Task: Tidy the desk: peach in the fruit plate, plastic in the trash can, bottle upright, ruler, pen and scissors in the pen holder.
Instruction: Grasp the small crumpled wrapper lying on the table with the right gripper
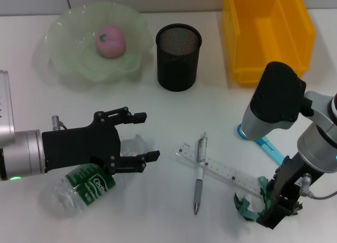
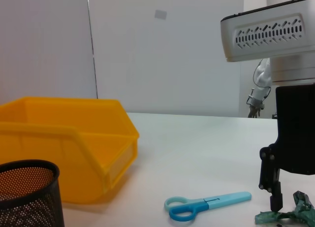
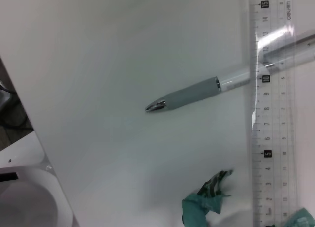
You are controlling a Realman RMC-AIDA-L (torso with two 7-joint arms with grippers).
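Head view: right gripper (image 1: 258, 210) reaches the green plastic scrap (image 1: 245, 208), fingers' state unclear; crumpled, light, soft, best pinched mid-bunch. Left gripper (image 1: 141, 137) hovers spread over the lying bottle (image 1: 84, 187).

White flat desk top (image 1: 158, 164): smooth, matte, soft shadows on it.

Behind the desk, pale grey wall panels (image 2: 167, 64), plain. 1 thin dark vertical seam (image 2: 92, 45) splits them into 2 panels. 1 small grey square patch (image 2: 160, 14) sits high on the wall, near the seam.

Right wrist view: the desk's edge runs diagonally. Below and beyond it, a white rounded object (image 3: 19, 202), identity unclear. Near it, dark cables (image 3: 9, 106) lie in shadow.
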